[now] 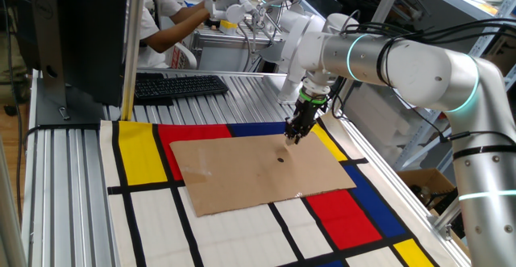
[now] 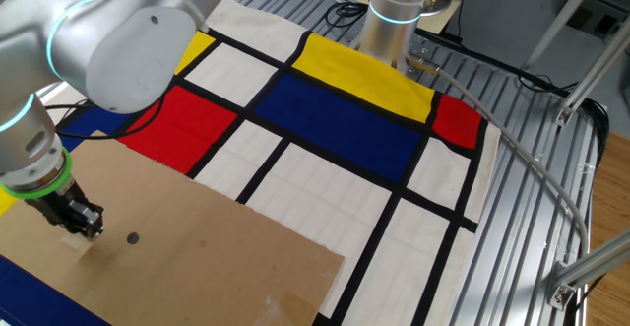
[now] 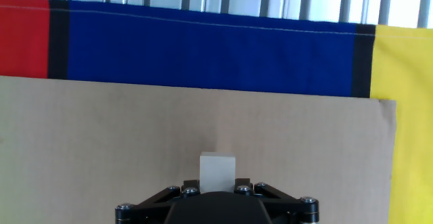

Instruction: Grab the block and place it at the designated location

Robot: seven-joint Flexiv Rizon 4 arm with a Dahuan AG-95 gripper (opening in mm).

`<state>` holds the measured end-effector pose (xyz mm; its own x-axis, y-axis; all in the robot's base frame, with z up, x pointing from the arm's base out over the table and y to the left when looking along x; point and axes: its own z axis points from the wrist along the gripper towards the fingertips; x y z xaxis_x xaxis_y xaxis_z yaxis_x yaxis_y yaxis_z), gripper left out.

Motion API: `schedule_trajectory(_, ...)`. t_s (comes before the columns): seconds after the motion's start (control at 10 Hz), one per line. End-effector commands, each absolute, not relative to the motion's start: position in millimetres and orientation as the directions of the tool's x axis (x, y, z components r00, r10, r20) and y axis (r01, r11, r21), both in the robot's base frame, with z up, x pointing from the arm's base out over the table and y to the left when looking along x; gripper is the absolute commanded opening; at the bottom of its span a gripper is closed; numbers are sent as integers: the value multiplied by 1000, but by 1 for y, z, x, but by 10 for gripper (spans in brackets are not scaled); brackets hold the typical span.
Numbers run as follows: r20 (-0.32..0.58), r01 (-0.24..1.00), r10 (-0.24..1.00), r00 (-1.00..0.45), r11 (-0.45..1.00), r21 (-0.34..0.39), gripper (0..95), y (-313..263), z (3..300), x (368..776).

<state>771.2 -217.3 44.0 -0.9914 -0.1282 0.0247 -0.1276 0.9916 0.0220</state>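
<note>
While the jaws grip the block (image 3: 217, 170), a dark dot (image 1: 280, 159) lies nearby.

Block (image 3: 217, 172) in gripper (image 3: 217, 183), seemingly just above cardboard sheet (image 1: 242, 174), beside dot mark (image 1: 280, 159).

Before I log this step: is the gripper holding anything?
Gripper: closed on the block, just above the cardboard sheet.
</note>
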Motion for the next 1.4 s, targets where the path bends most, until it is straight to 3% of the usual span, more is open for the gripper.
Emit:
schedule_trajectory(0.1, 21, -126, -127, -992, 992, 21, 0, -217, 43, 770)
schedule_trajectory(1.4, 29, -68, -69, -997, 998, 16, 0, -172, 37, 781)
